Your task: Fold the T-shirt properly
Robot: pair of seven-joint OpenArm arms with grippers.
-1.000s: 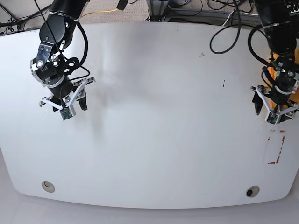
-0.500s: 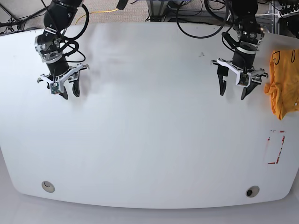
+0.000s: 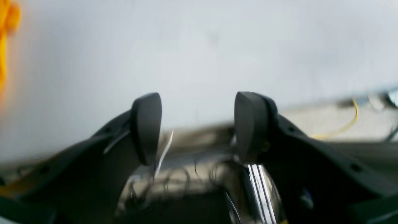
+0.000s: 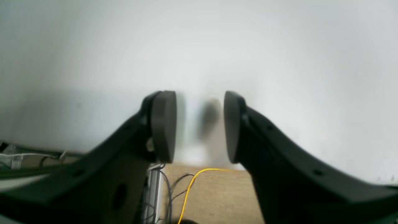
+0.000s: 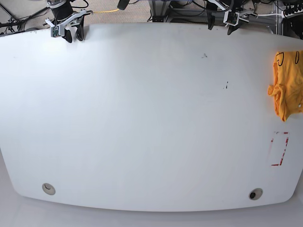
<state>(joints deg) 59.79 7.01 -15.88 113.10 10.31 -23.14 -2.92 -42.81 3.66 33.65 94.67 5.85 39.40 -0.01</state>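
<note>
Both arms have pulled right back since a second ago, when they hung low over the table (image 5: 142, 118): the left gripper (image 5: 228, 20) now sits at the far rim at about one o'clock in the base view, and the right gripper (image 5: 70, 29) at the far rim near eleven o'clock. With the left arm gone from the three o'clock edge, the T-shirt (image 5: 287, 84) it was covering lies in plain sight there, a folded orange-yellow bundle at the table's side, touching neither gripper. Each gripper stands part open with daylight between its black pads and nothing held; the left wrist view shows the left pad (image 3: 146, 127) and its partner well apart, and only a blurred sliver of orange at nine o'clock. I judge this the finish: the fold is done, and the garment has been set aside. The bundle's long axis runs roughly twelve to six o'clock along the table's edge, black lettering showing at its twelve o'clock end; which end is collar or hem I cannot tell.
</note>
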